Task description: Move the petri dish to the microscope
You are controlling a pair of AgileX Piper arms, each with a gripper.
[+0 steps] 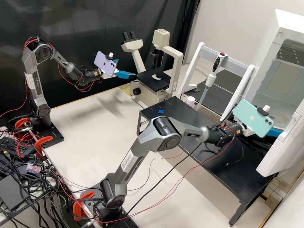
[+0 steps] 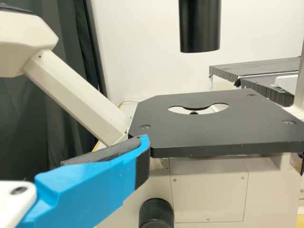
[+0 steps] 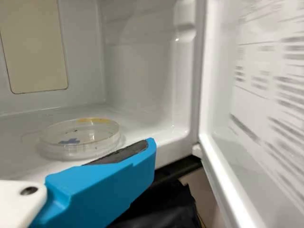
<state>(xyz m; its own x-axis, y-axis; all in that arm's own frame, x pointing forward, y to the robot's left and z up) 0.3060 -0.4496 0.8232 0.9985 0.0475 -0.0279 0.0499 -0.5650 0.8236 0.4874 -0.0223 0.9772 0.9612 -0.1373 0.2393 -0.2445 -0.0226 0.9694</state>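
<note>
One clear, shallow round petri dish (image 3: pixel 78 137) lay flat on the floor (image 3: pixel 14 145) of the white open-doored chamber (image 1: pixel 280 30), just inside its front edge (image 3: pixel 170 150), apart from the back wall. Right blue-fingered hand (image 3: pixel 142 156) much the nearer, at that edge; dish just beyond, on the side its dark pad faced. Pad bare, nothing pinched; judged spread. No long axis to match, so the coming move seemed to want reach inward, one finger each side of the rim. Left blue-fingered hand (image 1: pixel 126 68), spread, empty, hung beside the cream microscope (image 1: pixel 178 63) and its flat black stage (image 2: pixel 204 137), well apart from the dish.
</note>
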